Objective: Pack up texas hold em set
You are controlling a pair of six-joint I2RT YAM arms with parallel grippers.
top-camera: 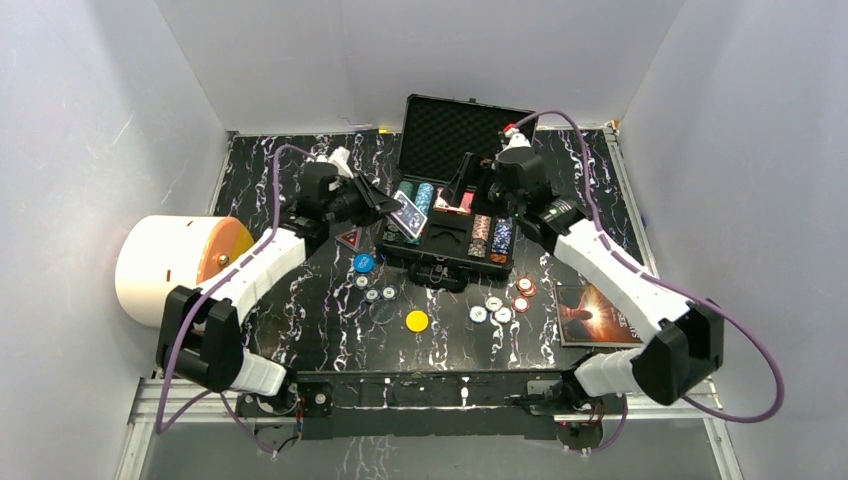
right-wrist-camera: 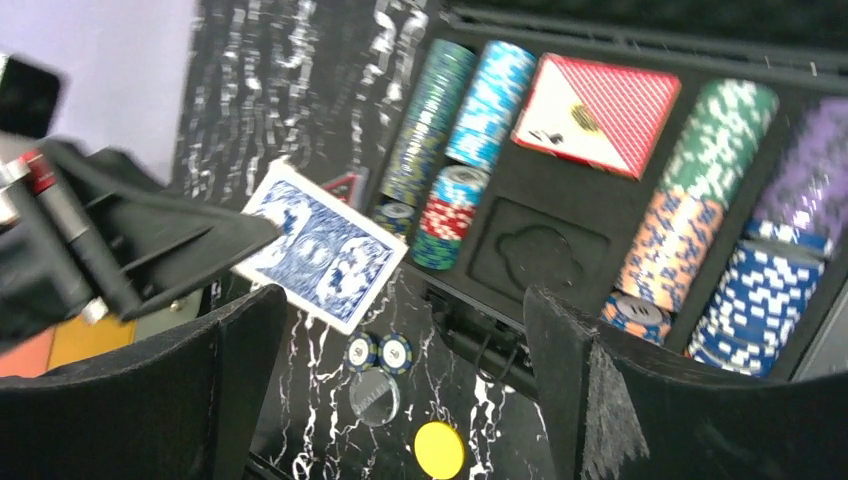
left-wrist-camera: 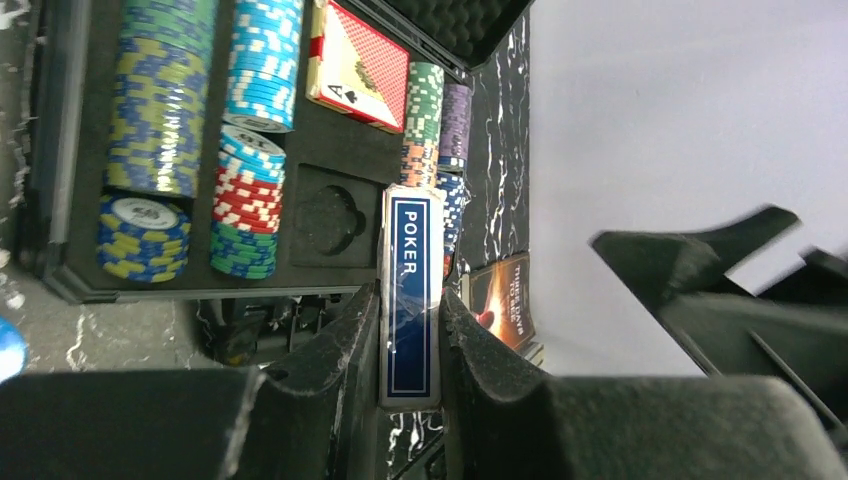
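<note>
The black case [top-camera: 445,262] lies open with its foam lid [top-camera: 462,125] up. Rows of poker chips [left-wrist-camera: 160,100] and a red deck [left-wrist-camera: 358,68] sit in it. My left gripper [left-wrist-camera: 412,340] is shut on the blue deck [left-wrist-camera: 410,290], marked POKER, and holds it edge-on above the case's front left corner [top-camera: 408,213]. My right gripper [right-wrist-camera: 400,370] is open and empty, hovering over the case [top-camera: 470,190]. The right wrist view shows the blue deck [right-wrist-camera: 320,245], the red deck [right-wrist-camera: 600,110] and the yellow disc [right-wrist-camera: 438,450]. The disc also lies on the table [top-camera: 417,321].
Loose chips lie before the case [top-camera: 375,293], [top-camera: 497,308], with a blue one [top-camera: 363,263] and a clear dealer disc [right-wrist-camera: 375,397]. A book [top-camera: 592,315] lies at the right. A big white cylinder [top-camera: 165,265] stands at the left. White walls enclose the table.
</note>
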